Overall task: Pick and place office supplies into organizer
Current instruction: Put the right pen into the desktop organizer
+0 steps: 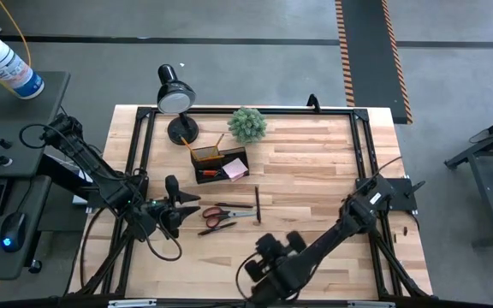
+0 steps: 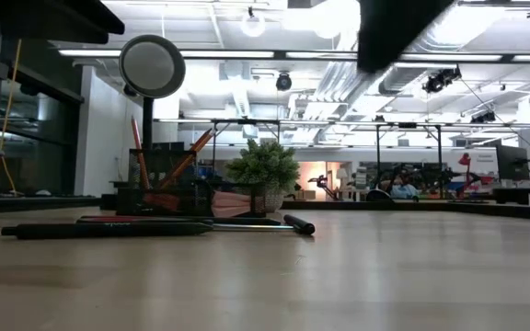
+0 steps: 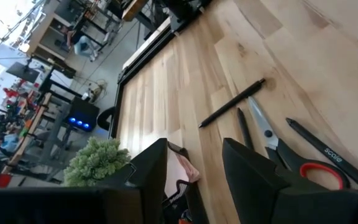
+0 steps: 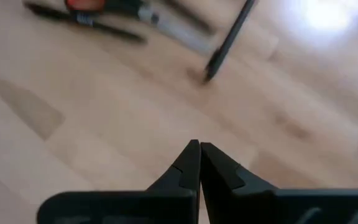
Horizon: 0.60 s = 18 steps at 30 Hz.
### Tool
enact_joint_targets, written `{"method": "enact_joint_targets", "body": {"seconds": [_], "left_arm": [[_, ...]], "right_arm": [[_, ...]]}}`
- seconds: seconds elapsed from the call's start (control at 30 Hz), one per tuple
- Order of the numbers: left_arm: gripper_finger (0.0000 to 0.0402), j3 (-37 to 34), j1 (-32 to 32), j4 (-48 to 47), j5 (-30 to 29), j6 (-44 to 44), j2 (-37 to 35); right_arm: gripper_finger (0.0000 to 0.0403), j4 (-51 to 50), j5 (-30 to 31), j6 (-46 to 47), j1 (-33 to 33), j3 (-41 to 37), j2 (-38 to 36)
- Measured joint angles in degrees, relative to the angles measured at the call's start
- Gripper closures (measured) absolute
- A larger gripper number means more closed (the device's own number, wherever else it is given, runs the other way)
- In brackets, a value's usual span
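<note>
Red-handled scissors (image 1: 222, 214) lie flat on the wooden table, with a black pen (image 1: 258, 206) just right of them and another black pen (image 3: 328, 152) beside the handles. The black organizer (image 1: 221, 162) stands farther back and holds pencils and a pink notepad (image 1: 235, 170). My left gripper (image 1: 185, 205) hovers open just left of the scissors, with nothing between its fingers (image 3: 247, 177). My right gripper (image 4: 199, 148) is shut on nothing, above bare wood nearer the front edge than the pen (image 4: 229, 40).
A black desk lamp (image 1: 176, 98) and a green potted plant (image 1: 247, 124) stand behind the organizer at the far edge. A black frame rail (image 1: 362, 145) runs around the tabletop. Bare wood (image 1: 315, 171) lies right of the organizer.
</note>
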Motion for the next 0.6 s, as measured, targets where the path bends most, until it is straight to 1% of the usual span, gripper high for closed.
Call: {"method": "enact_joint_targets", "body": {"seconds": [0.1, 0.27, 0.37, 0.47, 0.5, 0.6], "left_arm": [[0.0259, 0.02, 0.01, 0.06, 0.0, -0.07, 0.02], [0.0259, 0.02, 0.0, 0.02, 0.0, -0.09, 0.02], [0.0259, 0.02, 0.0, -0.12, -0.02, -0.07, 0.02], [0.0259, 0.02, 0.0, -0.12, -0.01, -0.08, 0.02], [0.0259, 0.02, 0.0, -0.09, -0.02, -0.12, 0.02], [0.0259, 0.02, 0.0, -0.09, 0.0, -0.2, 0.02]], "right_arm": [[0.0402, 0.08, 2.6, -2.14, 0.32, -7.59, -8.91], [0.0402, 0.22, 3.77, -3.26, 1.98, -20.32, -23.6], [0.0403, 0.12, 4.64, -6.45, 3.21, -27.83, -31.52], [0.0402, 3.4, 5.22, -6.44, 5.08, -37.02, -38.66], [0.0403, 4.65, 4.55, -5.7, 5.49, -40.55, -40.73], [0.0402, 12.47, -0.43, -1.77, 5.99, -54.26, -47.71]]}}
